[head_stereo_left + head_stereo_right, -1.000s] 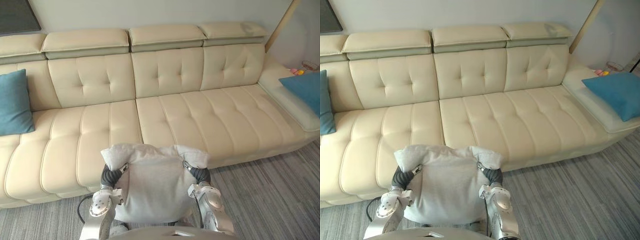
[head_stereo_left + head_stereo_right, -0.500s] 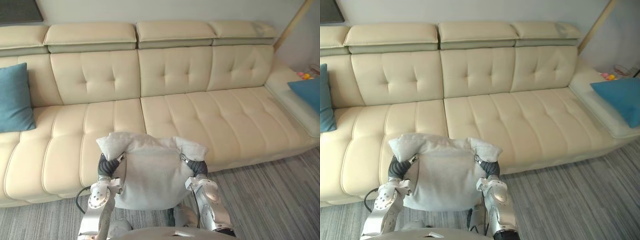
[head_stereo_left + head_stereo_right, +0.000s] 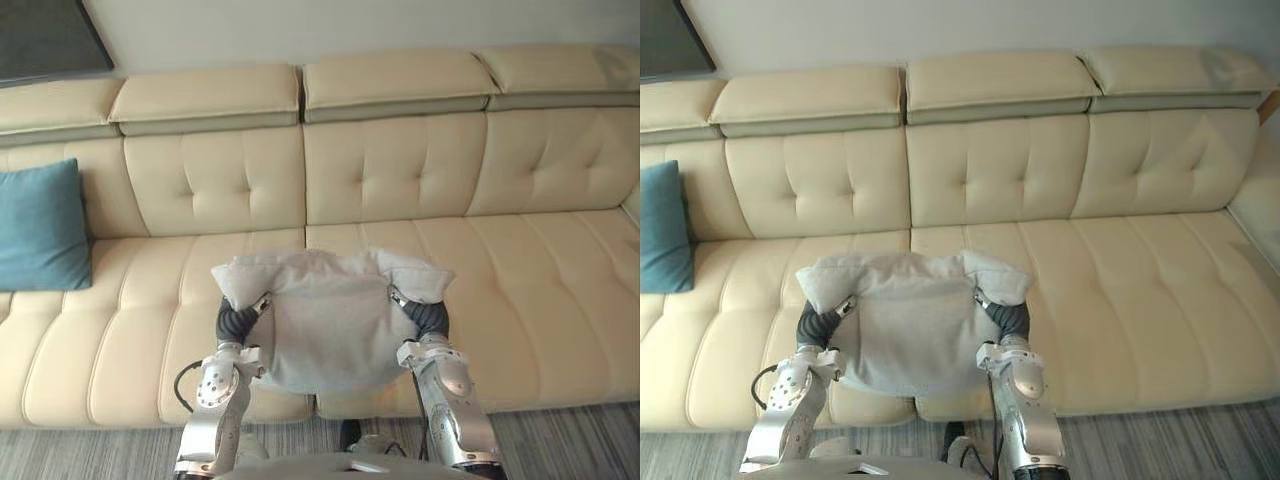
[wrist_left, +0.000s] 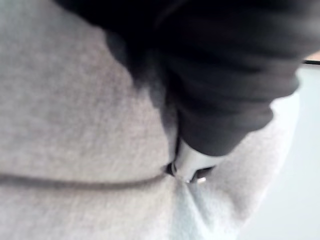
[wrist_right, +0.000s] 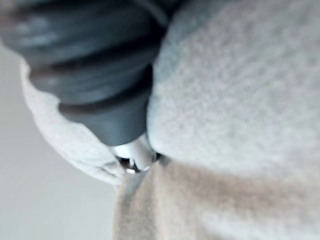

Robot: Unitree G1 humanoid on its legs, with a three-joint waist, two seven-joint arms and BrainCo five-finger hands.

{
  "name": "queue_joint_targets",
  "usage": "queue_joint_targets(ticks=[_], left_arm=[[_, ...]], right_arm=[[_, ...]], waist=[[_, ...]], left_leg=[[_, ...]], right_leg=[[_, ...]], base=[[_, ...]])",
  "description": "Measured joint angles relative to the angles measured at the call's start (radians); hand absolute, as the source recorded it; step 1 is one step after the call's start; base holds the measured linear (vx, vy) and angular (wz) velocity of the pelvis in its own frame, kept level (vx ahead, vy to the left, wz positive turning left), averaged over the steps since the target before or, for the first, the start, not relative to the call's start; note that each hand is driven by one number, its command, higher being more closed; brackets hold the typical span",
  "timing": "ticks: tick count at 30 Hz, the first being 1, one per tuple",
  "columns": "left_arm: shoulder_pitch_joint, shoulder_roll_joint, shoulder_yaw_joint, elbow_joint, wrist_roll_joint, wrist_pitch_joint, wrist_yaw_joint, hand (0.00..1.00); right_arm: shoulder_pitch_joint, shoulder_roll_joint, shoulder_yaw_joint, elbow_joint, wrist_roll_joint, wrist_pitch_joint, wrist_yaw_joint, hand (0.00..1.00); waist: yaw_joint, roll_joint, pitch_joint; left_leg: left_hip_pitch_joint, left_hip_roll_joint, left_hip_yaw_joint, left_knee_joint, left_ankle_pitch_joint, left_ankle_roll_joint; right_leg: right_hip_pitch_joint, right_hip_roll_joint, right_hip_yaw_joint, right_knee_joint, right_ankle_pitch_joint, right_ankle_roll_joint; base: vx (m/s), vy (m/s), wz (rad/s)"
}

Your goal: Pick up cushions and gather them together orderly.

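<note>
I hold the grey cushion (image 3: 325, 325) between my two hands, up in front of the cream sofa (image 3: 400, 180), over the front of its seat. My left hand (image 3: 237, 322) presses in at the cushion's 9 o'clock side, my right hand (image 3: 428, 318) at its 3 o'clock side. The fingers of both are buried in the fabric, so I cannot tell whether they are curled or straight. A teal cushion (image 3: 40, 230) leans against the sofa's backrest at about 9 o'clock, well apart.

I see a cream tufted sofa (image 3: 420, 190) on grey carpet (image 3: 1160, 445); one teal cushion (image 3: 40, 228) (standing upright) leans against its backrest, far left.
</note>
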Motion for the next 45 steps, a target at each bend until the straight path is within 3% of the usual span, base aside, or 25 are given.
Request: queue_joint_targets(ticks=[1,2,4,7,10,17,23,28,32,38,42,45], left_arm=[[-0.006,-0.007,0.001,-0.003,0.0,0.0,0.0,1.0],[-0.006,-0.007,0.002,-0.004,0.001,0.0,0.0,1.0],[0.002,0.001,0.011,-0.005,0.003,0.0,0.003,1.0],[0.037,0.019,0.031,-0.017,0.009,-0.001,0.004,1.0],[0.054,0.027,0.035,-0.04,0.01,-0.001,0.004,1.0],[0.05,0.027,0.036,-0.04,0.01,-0.001,0.005,1.0],[-0.014,0.03,0.053,-0.069,0.01,-0.001,0.075,1.0],[-0.194,0.063,0.063,-0.1,0.013,-0.03,0.184,1.0],[-0.367,0.089,0.064,-0.1,0.032,-0.056,0.284,1.0],[-0.663,0.14,0.082,-0.017,0.063,-0.095,0.404,1.0],[-0.842,0.175,0.094,0.108,0.071,-0.101,0.444,1.0],[-0.991,0.228,0.095,0.213,0.067,-0.104,0.453,1.0]], right_arm=[[-0.006,0.001,0.0,0.0,0.0,0.0,0.0,1.0],[-0.001,0.002,0.0,0.004,0.0,0.001,0.0,1.0],[0.013,0.026,0.002,0.01,-0.001,0.017,0.0,1.0],[0.031,0.073,0.013,0.012,-0.022,0.032,0.003,1.0],[0.028,0.086,0.024,0.019,-0.04,0.033,0.006,1.0],[-0.001,0.081,0.026,0.047,-0.041,0.033,0.006,1.0],[-0.116,0.077,0.062,0.048,-0.04,0.029,-0.007,1.0],[-0.322,0.052,0.117,0.048,-0.048,-0.001,-0.091,1.0],[-0.506,0.044,0.13,0.051,-0.121,-0.022,-0.191,1.0],[-0.798,0.002,0.124,0.123,-0.236,-0.025,-0.312,1.0],[-0.946,-0.032,0.092,0.207,-0.279,-0.014,-0.351,1.0],[-1.046,-0.046,0.075,0.212,-0.294,0.002,-0.386,1.0]], waist=[[0.001,0.001,0.0],[0.007,0.013,-0.008],[0.016,-0.002,-0.018],[0.018,-0.022,-0.031],[0.026,-0.032,-0.042],[0.023,-0.042,-0.046],[0.034,-0.055,-0.054],[0.057,-0.053,-0.053],[0.066,-0.046,-0.046],[0.066,-0.027,0.014],[0.064,-0.024,0.029],[0.057,-0.024,0.079]], left_leg=[[-0.003,-0.002,0.02,-0.085,-0.003,0.006],[0.014,-0.008,0.022,-0.276,0.079,0.032],[0.057,-0.032,0.032,-0.345,0.095,-0.031],[0.114,-0.076,0.089,-0.407,0.103,-0.019],[0.132,-0.092,0.14,-0.438,0.105,-0.015],[0.154,-0.079,0.214,-0.437,0.096,-0.02],[0.082,-0.057,0.233,-0.393,0.086,-0.024],[-0.059,-0.041,0.201,-0.322,0.084,-0.018],[-0.184,-0.041,0.14,-0.276,0.097,-0.002],[-0.316,-0.109,0.079,-0.339,0.182,0.011],[-0.402,-0.138,0.062,-0.409,0.26,0.01],[-0.449,-0.143,0.055,-0.472,0.322,0.016]], right_leg=[[0.0,-0.005,0.001,0.001,0.0,0.001],[0.0,0.001,0.007,0.006,-0.003,0.018],[0.005,-0.01,0.033,0.004,-0.011,0.06],[0.005,-0.043,0.085,0.0,-0.004,0.068],[-0.014,-0.051,0.136,-0.018,0.014,0.089],[-0.023,-0.029,0.215,-0.067,0.061,0.085],[-0.09,-0.015,0.241,-0.078,0.093,0.082],[-0.184,-0.016,0.224,-0.082,0.129,0.08],[-0.266,-0.024,0.173,-0.052,0.137,0.079],[-0.441,-0.085,0.121,0.084,0.089,0.072],[-0.558,-0.106,0.101,0.115,0.091,0.071],[-0.625,-0.108,0.094,0.114,0.112,0.071]], base=[[0.06,0.162,-0.11],[0.05,0.185,-0.19],[0.07,0.194,-0.27],[0.02,0.123,-0.35],[-0.05,0.072,-0.56],[-0.04,-0.008,-0.38],[-0.06,-0.036,-0.16],[-0.1,-0.041,0.11],[-0.12,-0.035,0.38],[-0.14,-0.029,0.44],[-0.06,-0.027,0.32],[-0.04,-0.046,0.17]])
